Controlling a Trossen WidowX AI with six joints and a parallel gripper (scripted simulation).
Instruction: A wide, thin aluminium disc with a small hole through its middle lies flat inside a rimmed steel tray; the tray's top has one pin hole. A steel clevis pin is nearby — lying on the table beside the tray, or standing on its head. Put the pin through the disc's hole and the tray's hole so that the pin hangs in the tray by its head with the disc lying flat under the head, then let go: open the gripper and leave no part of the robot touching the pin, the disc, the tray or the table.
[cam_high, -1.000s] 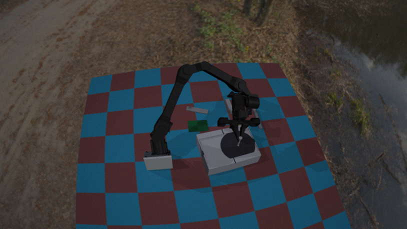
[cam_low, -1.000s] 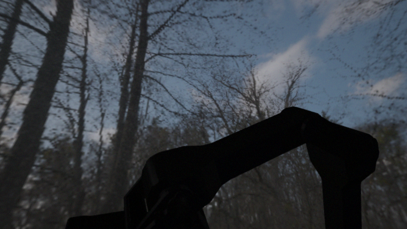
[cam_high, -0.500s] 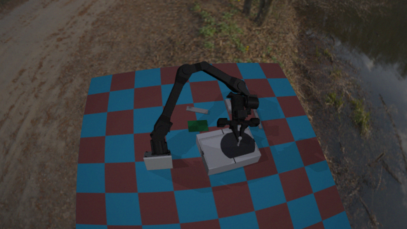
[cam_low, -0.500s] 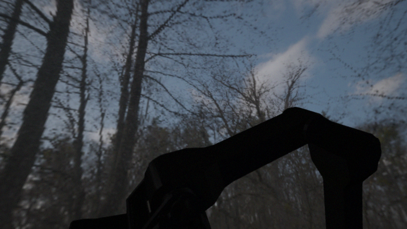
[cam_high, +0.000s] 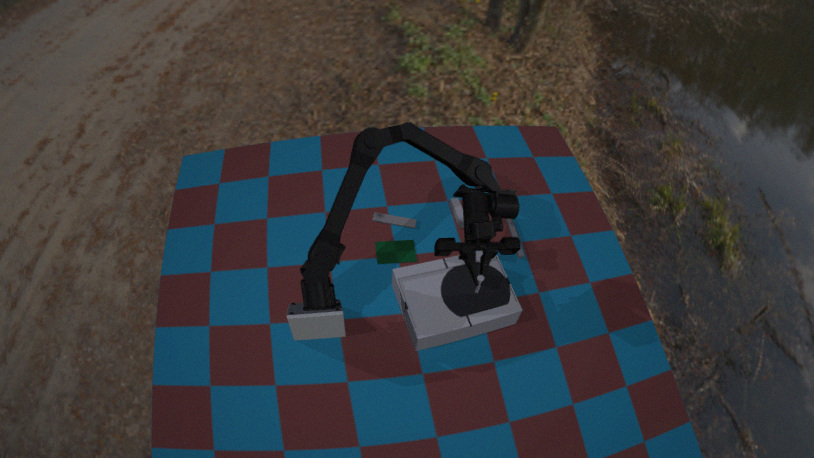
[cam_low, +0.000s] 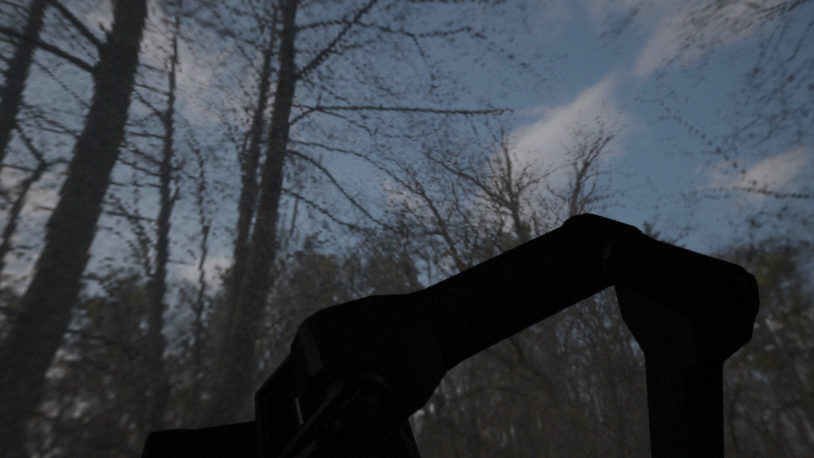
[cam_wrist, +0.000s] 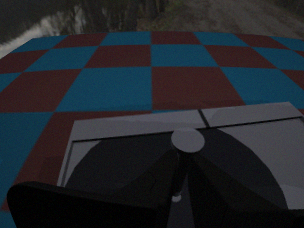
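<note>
End effector (cam_high: 478, 280) (cam_wrist: 182, 157) pinches the pin (cam_high: 479, 279) (cam_wrist: 188, 140) nearly shut, above the disc (cam_high: 458, 293) (cam_wrist: 115, 160), inside the tray's rim (cam_high: 467, 337) (cam_wrist: 135, 125).

Top cam sat high above the table (cam_high: 387, 411) (cam_wrist: 115, 85), looking steeply down but tilted, w/ the whole arm (cam_high: 348, 190) (cam_low: 512, 290), the tray (cam_high: 425, 307) (cam_wrist: 135, 125) and the ground beyond in view; it was the farthest back. Ext. cam sat low, close to the arm, facing up past its dark links at trees & sky; no tray in shot. Wrist cam looked fwd and down from just above the tray, v. close. Top & wrist shared tray, disc (cam_high: 463, 296) (cam_wrist: 120, 160) & table; top & ext. shared only the arm.
</note>
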